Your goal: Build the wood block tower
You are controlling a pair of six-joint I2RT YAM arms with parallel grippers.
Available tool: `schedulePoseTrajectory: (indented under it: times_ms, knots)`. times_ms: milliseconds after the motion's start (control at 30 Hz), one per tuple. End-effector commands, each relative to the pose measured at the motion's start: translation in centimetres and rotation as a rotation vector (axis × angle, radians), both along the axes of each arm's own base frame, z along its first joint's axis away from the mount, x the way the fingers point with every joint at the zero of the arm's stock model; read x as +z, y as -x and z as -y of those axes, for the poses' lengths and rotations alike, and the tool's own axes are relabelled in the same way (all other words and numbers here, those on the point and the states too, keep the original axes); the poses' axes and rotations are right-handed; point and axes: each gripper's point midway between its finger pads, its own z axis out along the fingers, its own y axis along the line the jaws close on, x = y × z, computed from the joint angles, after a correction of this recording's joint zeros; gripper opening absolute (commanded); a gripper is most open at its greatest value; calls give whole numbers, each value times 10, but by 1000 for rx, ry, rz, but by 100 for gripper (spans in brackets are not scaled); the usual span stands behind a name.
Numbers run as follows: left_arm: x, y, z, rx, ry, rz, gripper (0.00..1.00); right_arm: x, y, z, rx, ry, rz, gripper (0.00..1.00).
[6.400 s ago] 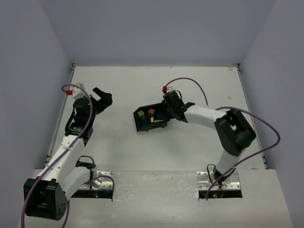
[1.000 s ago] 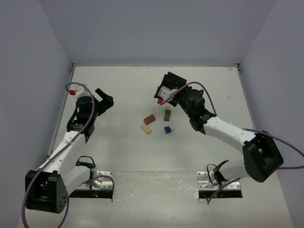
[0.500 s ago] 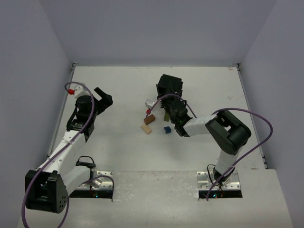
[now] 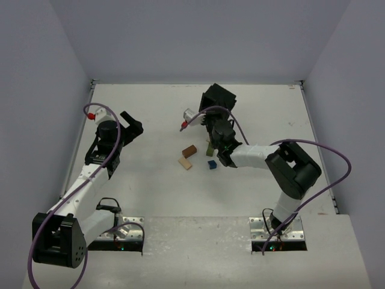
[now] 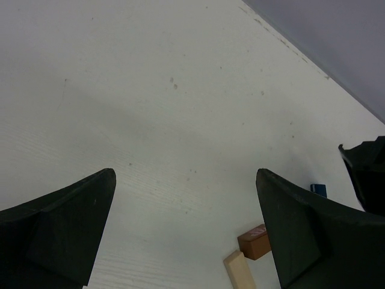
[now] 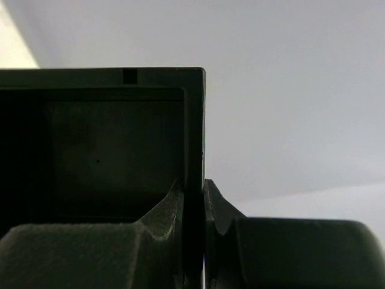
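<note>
Several small wood blocks lie loose and apart on the table, with no stack among them: reddish brown (image 4: pixel 190 150), pale tan (image 4: pixel 185 163), dark blue (image 4: pixel 212 164), and olive green (image 4: pixel 210 146) partly behind the right arm. My right gripper (image 4: pixel 214 115) is shut on the wall of the black bin (image 4: pixel 219 96) and holds it tipped up beyond the blocks; the right wrist view shows the jaws (image 6: pixel 194 198) pinching the bin wall (image 6: pixel 194 120). My left gripper (image 4: pixel 129 123) is open and empty, left of the blocks. Its view shows the brown (image 5: pixel 255 241), tan (image 5: pixel 240 272) and blue (image 5: pixel 319 189) blocks.
Grey walls close the table (image 4: pixel 150 108) at the back and sides. The right arm's forearm (image 4: pixel 252 153) reaches low over the table just right of the blocks. A dark part of the right arm shows at the right edge of the left wrist view (image 5: pixel 367 174).
The blocks, once inside the bin, now lie on the table. In the last second the right arm folded in and swung the bin toward the back. The left arm barely moved.
</note>
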Motion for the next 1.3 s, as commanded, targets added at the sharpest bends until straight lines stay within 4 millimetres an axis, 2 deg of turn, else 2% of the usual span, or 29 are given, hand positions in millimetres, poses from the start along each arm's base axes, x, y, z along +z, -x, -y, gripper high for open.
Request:
schedulePoseTrajectory:
  times_ms: [0, 33, 67, 100, 133, 167, 333, 467, 533, 667, 767, 867, 967, 1133, 1233, 1267]
  knots:
    - [29, -9, -2, 3, -4, 77, 100, 36, -22, 54, -281, -577, -47, 0]
    - [29, -9, -2, 3, -4, 77, 100, 12, -25, 58, -307, -638, -189, 0]
    - [29, -9, -2, 3, -4, 76, 100, -16, -32, 50, -257, -776, -430, 0]
    - [29, -9, -2, 3, -4, 75, 100, -42, -15, 44, -273, -980, -733, 0]
    - [28, -9, -1, 0, -3, 74, 100, -45, -11, 43, -261, -1088, -852, 0]
    - [28, -9, -1, -2, -2, 73, 100, -38, -14, 43, -237, -1155, -892, 0]
    - [28, -10, 2, -17, -2, 72, 100, -29, -43, 102, -383, -1409, -831, 0]
    - [26, -11, 4, -28, 0, 70, 100, -33, -67, 143, -452, -1666, -822, 0]
    - [25, -12, 5, -36, 3, 67, 100, -42, -78, 163, -502, -1745, -796, 0]
    - [23, -14, 10, -60, 15, 67, 100, -78, -109, 236, -664, -1890, -637, 0]
    - [21, -15, 13, -74, 20, 61, 100, -98, -120, 277, -756, -1969, -551, 0]
    - [19, -17, 12, -69, 22, 61, 100, -122, -123, 300, -830, -2023, -488, 0]
    - [18, -18, 11, -61, 21, 57, 100, -142, -117, 319, -904, -2012, -410, 0]
    - [14, -22, 14, -71, 25, 47, 100, -159, -110, 324, -916, -1987, -369, 6]
    - [9, -24, 15, -78, 24, 27, 100, -164, -103, 327, -941, -1964, -361, 8]
    - [8, -24, 15, -80, 25, 21, 100, -164, -100, 328, -947, -1958, -351, 12]
